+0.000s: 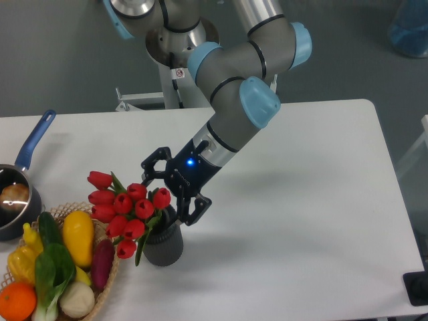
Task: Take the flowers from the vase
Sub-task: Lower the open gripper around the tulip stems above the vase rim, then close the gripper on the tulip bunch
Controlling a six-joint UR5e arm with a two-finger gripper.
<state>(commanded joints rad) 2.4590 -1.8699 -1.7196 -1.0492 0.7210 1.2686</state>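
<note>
flowers (127, 208): red tulip heads, green leaves and stems
vase (164, 245): dark grey, ribbed sides
gripper (171, 194): black, with a small blue light
arm (231, 73): grey tubes, light blue caps
desk (301, 200): plain white
saucepan (15, 200): dark, blue handle
basket (107, 281): tan wicker, holding yellow, green, purple and orange vegetables

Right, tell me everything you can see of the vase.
The vase is a short dark grey cylinder with faintly ribbed sides, matte like plastic or ceramic. It stands upright on the white table, just right of the wicker basket. A bunch of red tulips sits in its mouth, leaning left, with green leaves drooping over its rim. The open gripper hovers right above the rim; whether a finger touches it cannot be told.
</note>
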